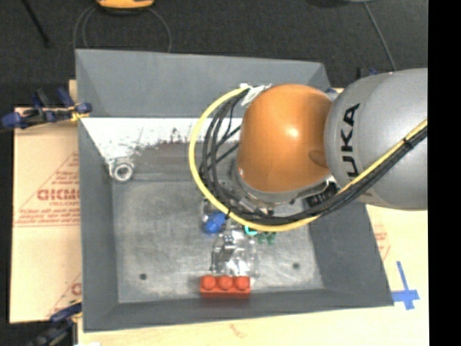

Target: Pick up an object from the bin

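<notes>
My gripper [233, 259] points down near the bin's front middle, under the orange wrist cover. A red block [225, 285] with three round studs lies flat on the floor directly in front of it, touching or nearly touching its tip. A small blue piece [212, 224] shows at the gripper's left, partly hidden by the cables. A bit of green [265, 238] peeks out on its right, mostly covered by the arm.
A small silver ring [122, 170] lies at the bin's back left, next to the sloped wall. The arm and its cable loop cover the bin's right and middle. The left half of the floor is bare grey metal.
</notes>
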